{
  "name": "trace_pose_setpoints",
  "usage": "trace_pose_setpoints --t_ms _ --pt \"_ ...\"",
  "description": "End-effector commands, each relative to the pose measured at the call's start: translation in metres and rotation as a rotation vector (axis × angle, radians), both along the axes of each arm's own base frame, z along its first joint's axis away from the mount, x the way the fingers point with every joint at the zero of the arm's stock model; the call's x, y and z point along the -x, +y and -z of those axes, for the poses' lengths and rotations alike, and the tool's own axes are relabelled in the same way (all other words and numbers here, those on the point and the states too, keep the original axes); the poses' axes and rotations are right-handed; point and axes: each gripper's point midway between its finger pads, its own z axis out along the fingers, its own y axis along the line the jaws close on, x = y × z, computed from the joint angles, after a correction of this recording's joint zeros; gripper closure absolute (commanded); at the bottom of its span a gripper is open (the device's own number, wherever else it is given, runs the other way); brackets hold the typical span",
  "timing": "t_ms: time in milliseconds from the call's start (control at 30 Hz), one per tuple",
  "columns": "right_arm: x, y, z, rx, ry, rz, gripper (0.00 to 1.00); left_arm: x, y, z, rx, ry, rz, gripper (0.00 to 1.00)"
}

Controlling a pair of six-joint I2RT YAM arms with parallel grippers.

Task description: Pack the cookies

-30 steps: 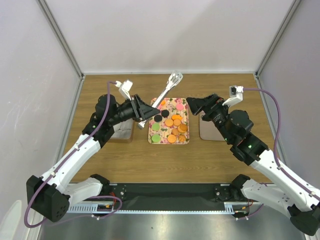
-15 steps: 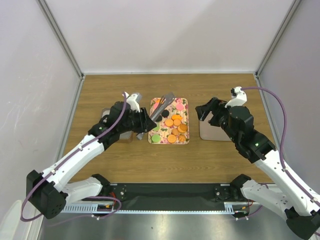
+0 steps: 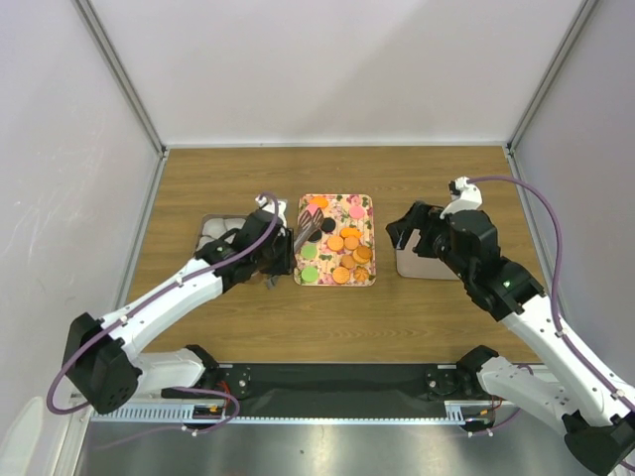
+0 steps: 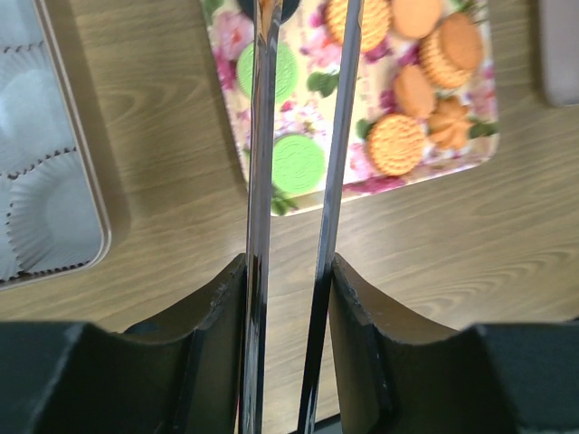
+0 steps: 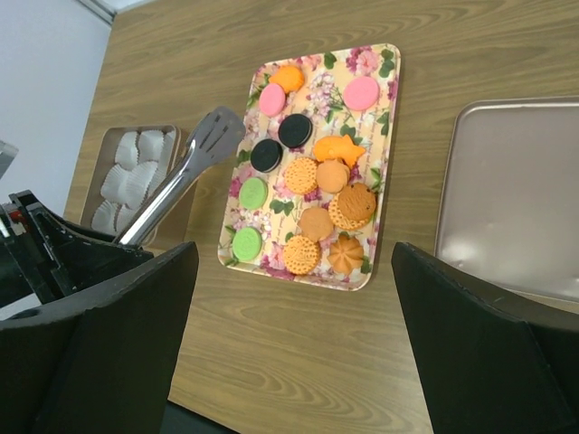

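Here, tongs point(image 5: 181, 176) in the left gripper point(image 4: 288, 282) (over the tray point(image 5: 318, 95) of cookies point(image 5: 317, 221))

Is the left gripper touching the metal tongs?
Touching. In the left wrist view, the left gripper has its fingers pressed against both arms of the tongs.

1. The left arm point(image 3: 169, 302) reaches forward and inward. The left gripper point(image 4: 289, 264) pinches tongs point(image 4: 258, 181) between its jaws.
2. The right arm point(image 3: 526, 307) bends inward at the elbow — the right gripper point(image 5: 289, 258) has its jaws spread wide.
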Motion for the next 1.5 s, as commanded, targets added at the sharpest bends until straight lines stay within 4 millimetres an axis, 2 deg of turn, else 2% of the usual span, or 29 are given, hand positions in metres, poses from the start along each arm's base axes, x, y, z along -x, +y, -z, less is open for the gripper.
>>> trace_pose_setpoints --t_ms 0,200,767,1000,1467 --pt "0.000 0.001 0.006 0.026 0.003 -0.025 0.05 -0.010 0.000 -0.009 -0.056 -0.051 -0.002 0.58" --pt "-0.001 0.001 0.011 0.041 0.011 -0.034 0.05 -0.012 -0.001 0.004 -0.135 -0.028 -0.002 0.57" --pt "0.000 -0.005 0.020 0.053 0.020 -0.032 0.05 -0.021 -0.004 0.025 -0.221 -0.003 -0.015 0.55" --pt "-0.001 -0.003 0.021 0.050 0.022 -0.039 0.05 -0.021 -0.002 0.029 -0.252 -0.002 -0.017 0.53" --pt "-0.003 -0.002 0.024 0.044 0.027 -0.038 0.05 -0.021 -0.010 0.038 -0.279 0.017 0.024 0.50"
